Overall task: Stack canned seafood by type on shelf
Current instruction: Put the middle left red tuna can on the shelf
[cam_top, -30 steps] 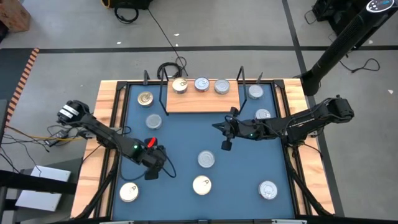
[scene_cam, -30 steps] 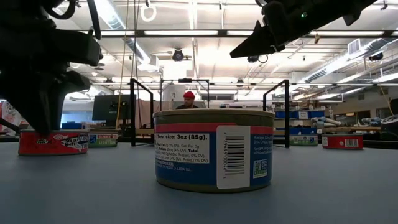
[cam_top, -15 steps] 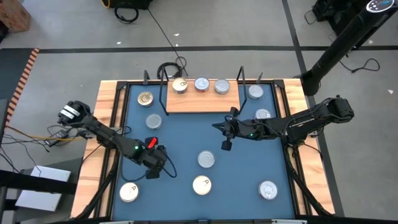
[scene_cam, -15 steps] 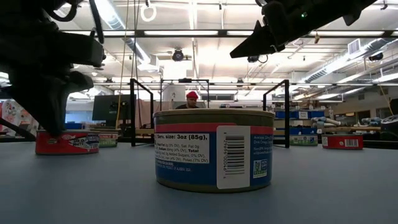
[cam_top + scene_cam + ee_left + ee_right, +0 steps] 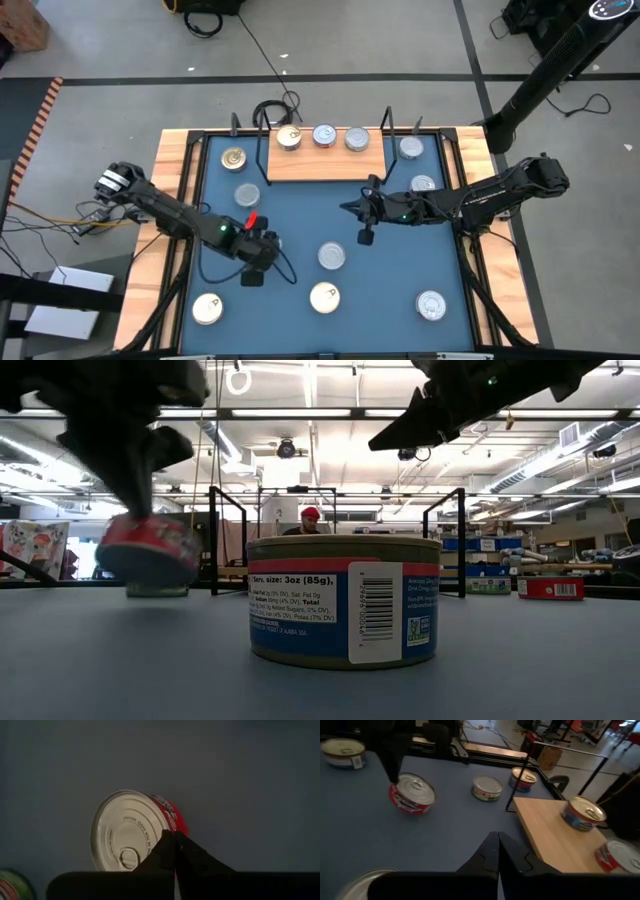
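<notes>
While the high view is showing our left gripper point(image 5: 252, 264) at seven o'clock, the low view is showing it pinching the red tin point(image 5: 150, 550) by its rim, airborne and tilted — rigid, slick, so slipping seems possible; our right gripper point(image 5: 364, 233) is hovering closed, empty.

Open blue table point(image 5: 300, 210) before shelf point(image 5: 325, 163); three tins point(image 5: 324, 135) along its back.

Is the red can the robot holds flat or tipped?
Tipped. The red can hangs slanted off the table in the left gripper.
</notes>
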{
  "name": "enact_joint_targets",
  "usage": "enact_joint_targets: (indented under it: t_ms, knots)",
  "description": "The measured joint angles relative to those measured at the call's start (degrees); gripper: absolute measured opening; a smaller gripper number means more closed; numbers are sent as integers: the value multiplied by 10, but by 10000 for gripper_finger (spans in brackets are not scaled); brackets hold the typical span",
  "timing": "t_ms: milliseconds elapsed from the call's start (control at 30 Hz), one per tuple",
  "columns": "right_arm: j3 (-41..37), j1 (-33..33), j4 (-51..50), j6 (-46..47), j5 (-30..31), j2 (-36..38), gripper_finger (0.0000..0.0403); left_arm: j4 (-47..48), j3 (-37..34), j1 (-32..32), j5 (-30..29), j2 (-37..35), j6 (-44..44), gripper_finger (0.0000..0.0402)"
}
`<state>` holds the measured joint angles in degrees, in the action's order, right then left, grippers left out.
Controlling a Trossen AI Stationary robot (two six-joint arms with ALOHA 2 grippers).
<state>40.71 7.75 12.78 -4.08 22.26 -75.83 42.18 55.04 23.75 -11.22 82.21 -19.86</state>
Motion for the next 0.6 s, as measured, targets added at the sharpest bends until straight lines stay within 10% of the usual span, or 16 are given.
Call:
enact_joint_targets:
  t_ms: [600]
  knots:
    - [0,1,2,12,-26,-4,80,-110,38,-94,45,-10,91,0]
